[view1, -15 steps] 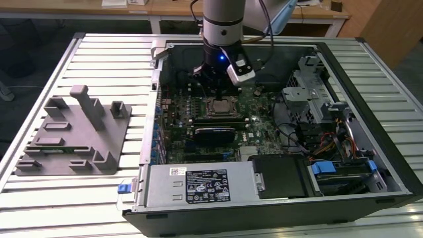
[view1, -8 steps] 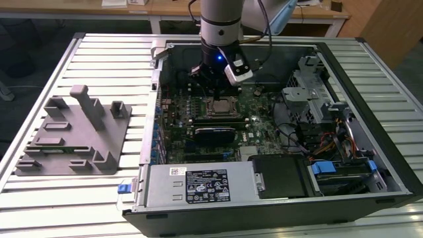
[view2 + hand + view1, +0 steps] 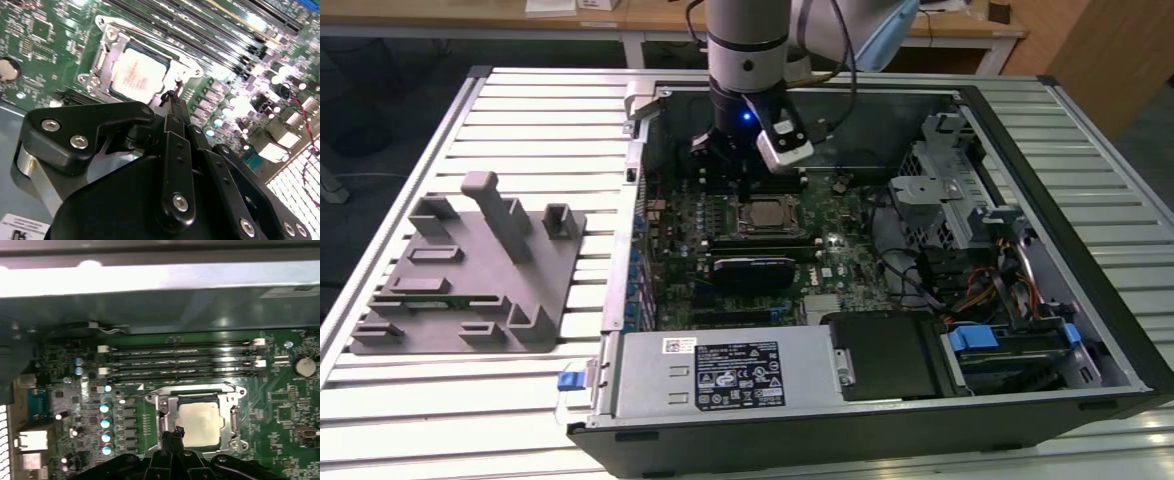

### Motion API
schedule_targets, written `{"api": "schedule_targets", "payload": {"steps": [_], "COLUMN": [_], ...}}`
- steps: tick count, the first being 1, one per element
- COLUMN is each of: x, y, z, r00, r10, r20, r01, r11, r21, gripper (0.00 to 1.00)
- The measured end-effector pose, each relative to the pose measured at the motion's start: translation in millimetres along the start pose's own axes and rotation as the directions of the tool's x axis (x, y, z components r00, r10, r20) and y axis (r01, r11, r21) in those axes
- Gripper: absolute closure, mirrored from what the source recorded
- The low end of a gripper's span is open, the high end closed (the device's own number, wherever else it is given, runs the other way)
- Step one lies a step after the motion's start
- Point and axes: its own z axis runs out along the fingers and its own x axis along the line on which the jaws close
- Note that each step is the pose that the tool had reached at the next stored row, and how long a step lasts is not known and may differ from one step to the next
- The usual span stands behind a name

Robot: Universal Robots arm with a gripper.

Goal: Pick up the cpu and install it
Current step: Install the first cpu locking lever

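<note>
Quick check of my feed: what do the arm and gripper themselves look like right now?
The arm is a silver-grey cylinder ending in a black wrist section with a small blue light. A small white module sits beside it, and black cables hang alongside it. The gripper is black, with jointed link bars and silver screw heads.

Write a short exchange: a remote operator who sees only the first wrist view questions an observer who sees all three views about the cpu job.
Operator: The cpu lies in its socket here. Where does the case stand?
Observer: In the exterior view, the computer case lies open on a slatted table.
Operator: Anything beside it?
Observer: A grey tray with upright posts, at the exterior view's left of the case.
Operator: Is the gripper carrying anything?
Observer: No; in the second wrist view the gripper is shut on nothing, its tip beside the cpu.
</note>
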Motion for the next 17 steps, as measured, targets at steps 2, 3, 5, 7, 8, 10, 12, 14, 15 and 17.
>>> {"api": "schedule_targets", "payload": {"steps": [2, 3, 5, 7, 8, 10, 12, 14, 15, 17], "x": [4.9, 7.2, 11.6, 15.7, 17.6, 20.8, 23.3, 24.8, 25.6, 27.4], "y": [-0.3, -0.5, -0.8, -1.0, -1.2, -1.4, -1.5, -1.6, -1.7, -1.8], "z": [-0.2, -0.3, -0.3, -0.5, -0.6, -0.7, -0.7, -0.8, -0.8, -0.9], "r00": [1.0, 1.0, 1.0, 1.0, 1.0, 1.0, 1.0, 1.0, 1.0, 1.0], "r10": [0.0, 0.0, 0.0, 0.0, 0.0, 0.0, 0.0, 0.0, 0.0, 0.001], "r20": [0.0002, 0.0003, 0.0005, 0.0006, 0.0006, 0.0006, 0.0007, 0.0004, 0.0001, -0.0005], "r01": [0.0, 0.0, 0.0, 0.0, 0.0, 0.0, 0.0, 0.0, 0.0, -0.001], "r11": [1.0, 1.0, 1.0, 1.0, 1.0, 1.0, 1.0, 1.0, 1.0, 0.9999], "r21": [0.0, 0.0001, -0.0001, 0.0, 0.0, 0.0, -0.0001, -0.0033, -0.0072, -0.0171], "gripper": [0.89, 0.89, 0.89, 0.89, 0.89, 0.89, 0.89, 0.89, 0.89, 0.89]}}
